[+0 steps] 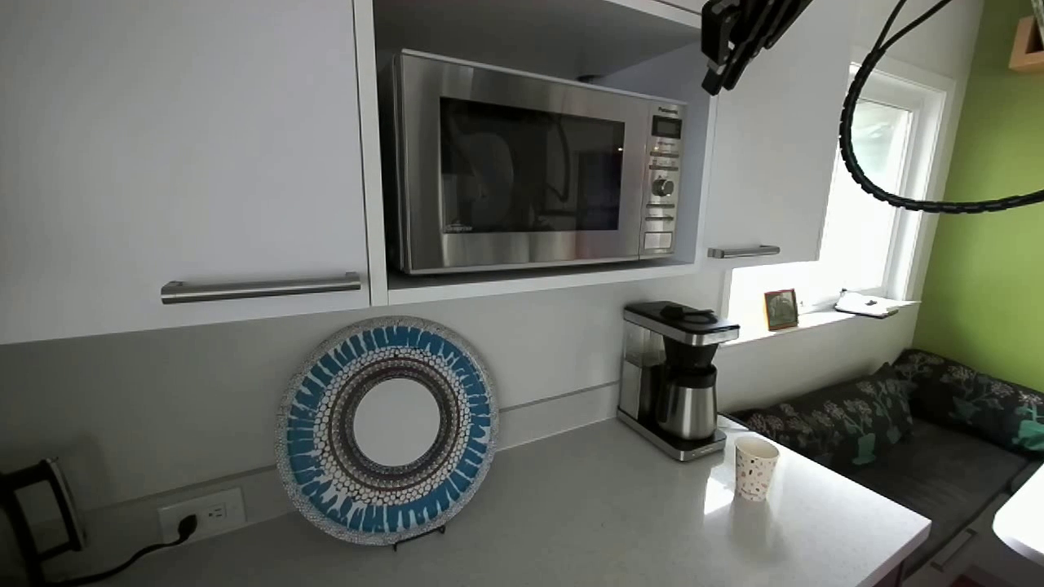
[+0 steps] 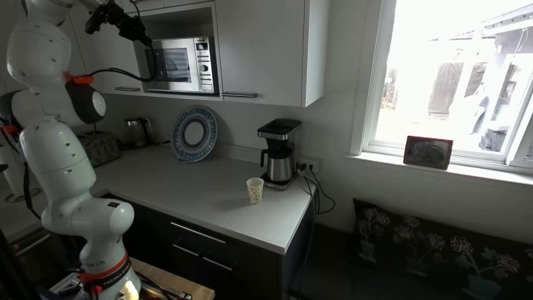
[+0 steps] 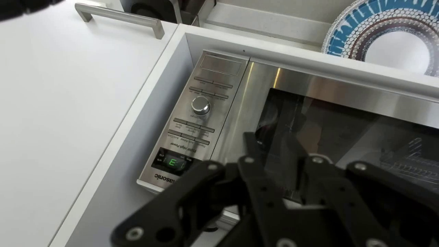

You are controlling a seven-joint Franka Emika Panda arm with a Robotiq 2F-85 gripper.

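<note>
- Wrist view: the gripper (image 3: 274, 145) has its jaws slightly parted and grips nothing; they point toward the closed door (image 3: 343, 127) of the microwave (image 3: 291, 108) without touching it.
- Next to that door, appearing upside down, are a round knob (image 3: 200, 105) and a small display (image 3: 174, 162) with green characters lit.
- In both exterior views, the microwave sits on a white shelf (image 1: 538, 284) built into the wall cabinets (image 1: 179, 155), and the gripper hangs high near it.
- Below that shelf, a round blue-and-white plate (image 1: 397, 421) stands propped on the desk (image 1: 587, 514).
- Farther along the desk, a speckled cup (image 2: 255, 191) stands upright near the coffee maker (image 2: 280, 164).
- A picture frame (image 2: 428, 152) rests on the window sill (image 2: 479, 170).
</note>
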